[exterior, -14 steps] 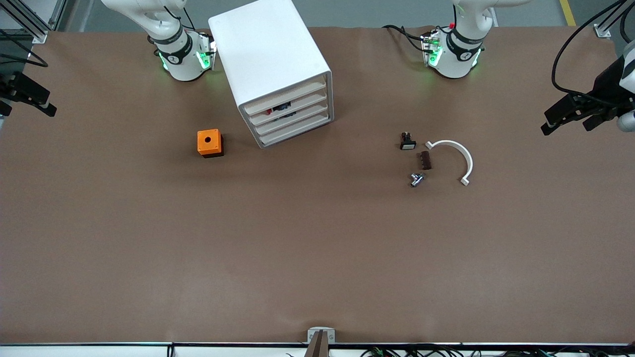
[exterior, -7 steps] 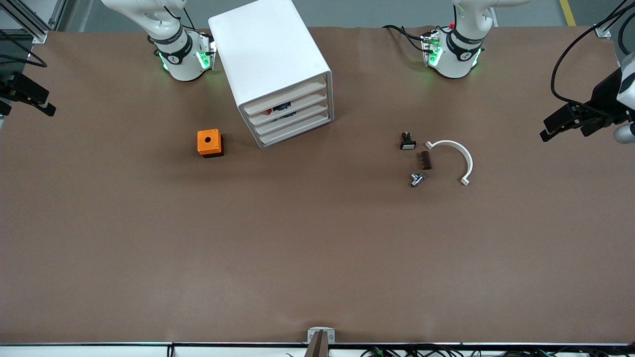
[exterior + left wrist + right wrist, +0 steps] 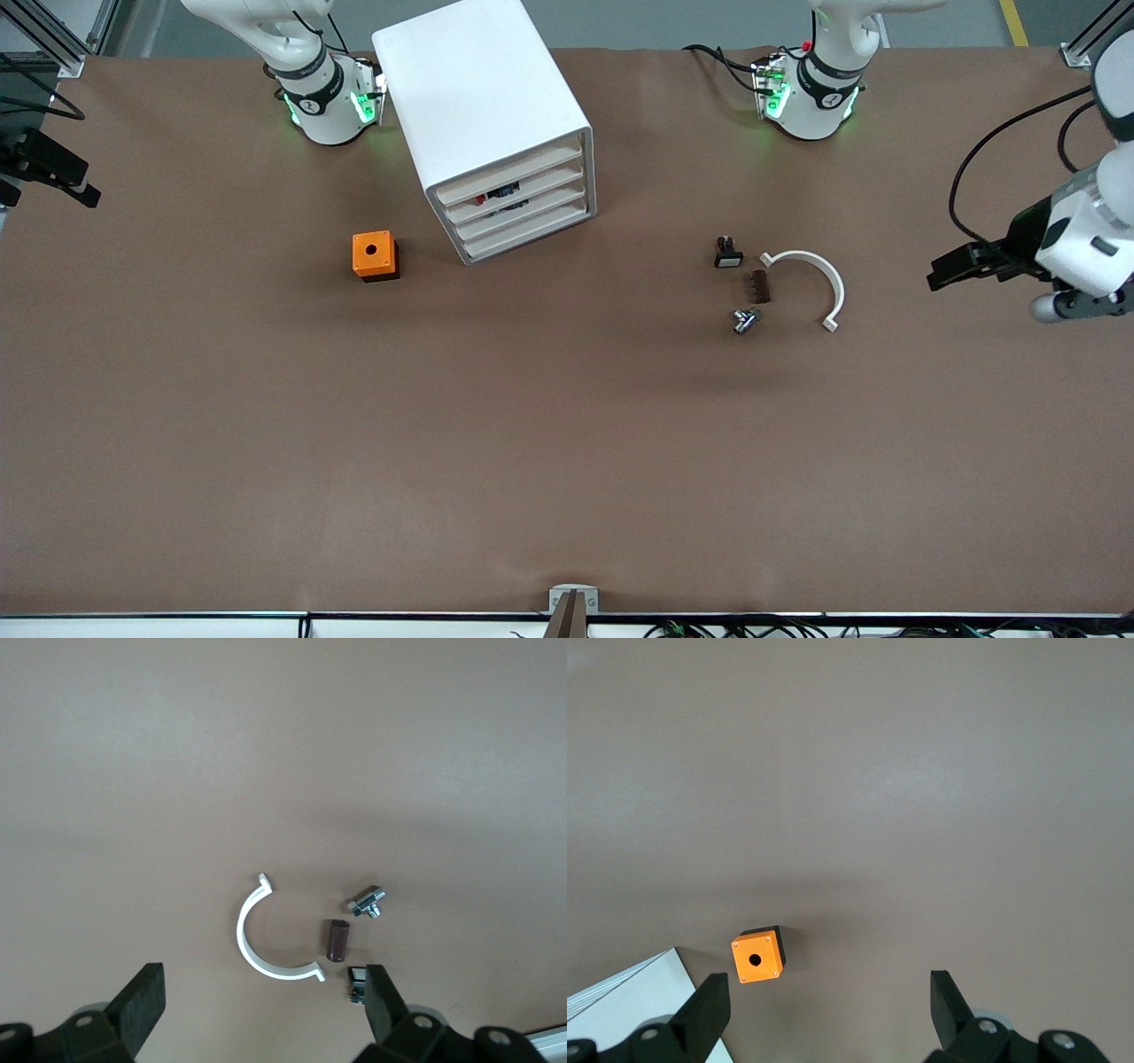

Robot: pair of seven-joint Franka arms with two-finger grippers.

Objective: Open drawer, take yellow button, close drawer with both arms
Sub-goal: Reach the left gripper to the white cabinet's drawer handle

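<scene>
Near the right arm's base stands the white cabinet [image 3: 493, 124], its four drawers all pushed in; the drawer [image 3: 507, 174] on top is shut. Through the fronts a few small dark and red parts show dimly inside, but whether the button is among them cannot be told.

On the brown tabletop [image 3: 567, 443], an orange cube [image 3: 374, 255] with a round hole sits beside the cabinet, toward the right arm's end. Toward the left arm's end lie a small black switch [image 3: 727, 252], a brown block [image 3: 760, 286], a metal fitting [image 3: 743, 320] and a white curved clip [image 3: 813, 282], close together.

Only the wrist views show the finger gaps plainly: the left end effector [image 3: 261, 1005], fingers apart and empty, hangs above that cluster's end of the tabletop; the right end effector [image 3: 828, 1005], also spread and empty, waits at its own edge, looking down on the cube and a cabinet corner.

Grey floor lies past the tabletop's edges.
</scene>
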